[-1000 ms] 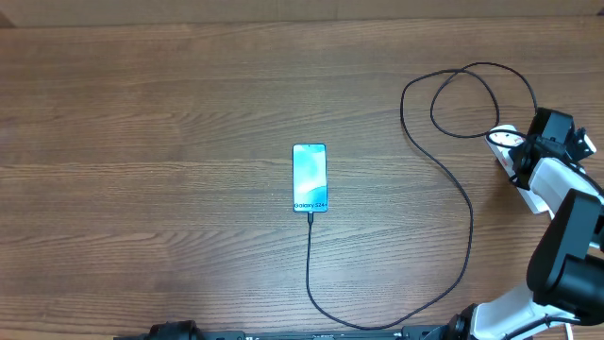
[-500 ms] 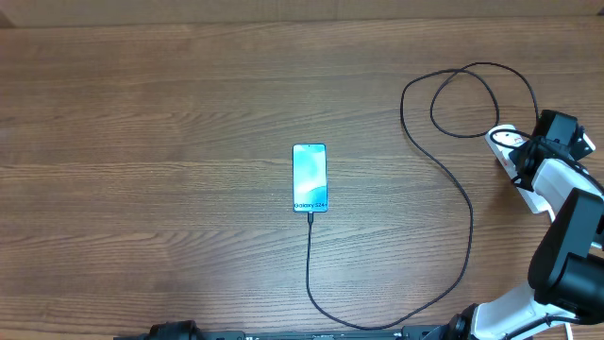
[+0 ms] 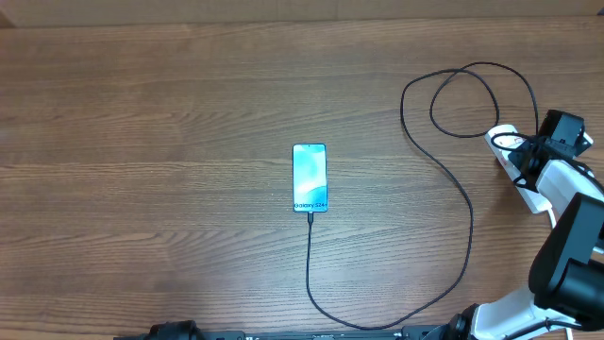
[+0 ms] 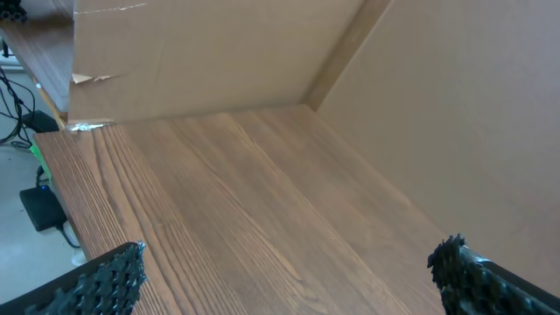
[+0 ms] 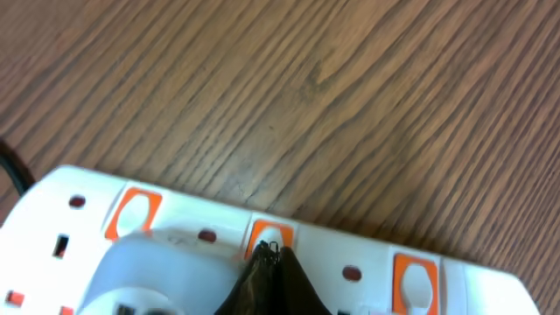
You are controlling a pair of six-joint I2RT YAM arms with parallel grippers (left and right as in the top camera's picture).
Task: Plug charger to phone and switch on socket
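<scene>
Right-arm step, at the switch.

- Phone (image 3: 310,178) lies flat mid-desk (image 3: 142,142), screen lit teal. The charger (image 3: 470,217) tip sits in the phone's near end. The cable runs from the phone toward the robot, sweeps out to the phone's right, then climbs and loops before it reaches the socket.
- Socket (image 3: 505,140): white strip well to the right of the phone and slightly beyond it, mostly hidden under the right arm.
- Right gripper (image 5: 269,258): fingers clenched into a single point, holding nothing. The tip rests on the middle orange switch (image 5: 262,234), beside a white plug body (image 5: 166,262) seated in the strip.
- Left gripper (image 4: 284,284): released and empty, fingers spread wide. It is near the robot's base, far to the phone's left, and looks mostly at bare desk and a cardboard wall (image 4: 437,105).

Change over the last second: the right wrist head has slid slightly farther from the phone, uncovering a little more of the socket's rounded end. Phone and cable have not shifted.

Reading: the plugging half looks done, and only the switch is in hand. The small drift suits a push or rock across the rocker. Whether it has flipped cannot be told, since no indicator shows and the phone screen looks the same.
</scene>
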